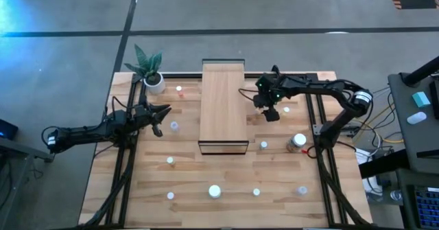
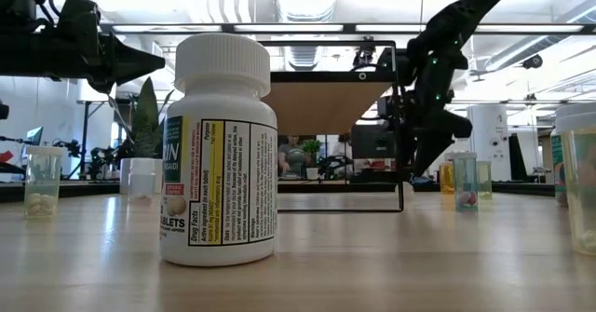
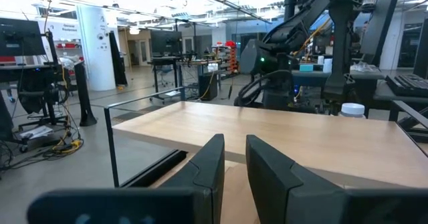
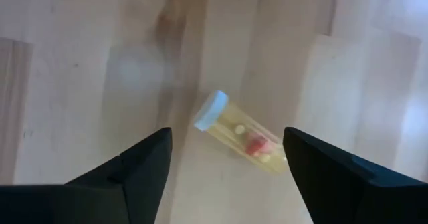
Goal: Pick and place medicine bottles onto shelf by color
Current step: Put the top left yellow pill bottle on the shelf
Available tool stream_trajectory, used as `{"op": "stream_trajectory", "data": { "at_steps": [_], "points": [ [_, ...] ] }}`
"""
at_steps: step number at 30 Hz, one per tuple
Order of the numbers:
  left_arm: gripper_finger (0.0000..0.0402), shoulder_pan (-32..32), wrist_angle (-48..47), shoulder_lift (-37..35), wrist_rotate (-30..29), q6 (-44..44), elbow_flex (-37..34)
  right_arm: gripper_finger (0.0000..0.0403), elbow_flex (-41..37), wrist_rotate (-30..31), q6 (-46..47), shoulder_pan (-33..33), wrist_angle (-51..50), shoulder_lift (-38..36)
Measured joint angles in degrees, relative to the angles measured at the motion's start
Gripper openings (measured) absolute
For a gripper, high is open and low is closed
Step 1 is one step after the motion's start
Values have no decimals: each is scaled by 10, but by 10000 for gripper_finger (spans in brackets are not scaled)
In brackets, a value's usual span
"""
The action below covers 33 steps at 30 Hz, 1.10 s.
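The shelf (image 1: 223, 99), a long box with a light wood top and black frame, stands mid-table. Small white-capped bottles stand scattered around it, such as a white one (image 1: 215, 191) near the front edge and a wider amber jar (image 1: 297, 142). My right gripper (image 1: 265, 110) hangs open just right of the shelf, pointing down. In its wrist view (image 4: 227, 136) a clear bottle (image 4: 241, 140) with red and pale pills shows on the wood below, between the fingers and apart from them. My left gripper (image 1: 163, 113) hovers left of the shelf, empty, its fingers (image 3: 234, 154) a narrow gap apart.
A white pot with a green plant (image 1: 149, 69) stands at the far left corner. Black rails run along the table on both sides (image 1: 130, 154). A labelled white bottle (image 2: 221, 154) fills the foreground of the low view. Bare wood lies between the scattered bottles.
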Motion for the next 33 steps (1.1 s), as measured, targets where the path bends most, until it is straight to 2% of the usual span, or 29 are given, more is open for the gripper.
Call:
{"op": "stream_trajectory", "data": {
  "at_steps": [10,23,33],
  "points": [
    [44,0,0,0,0,0,0,248,0,0,-17,4,14,35],
    [44,0,0,0,0,0,0,247,19,1,3,4,5,73],
    [44,0,0,0,0,0,0,240,19,1,47,3,-4,74]
  ]
}}
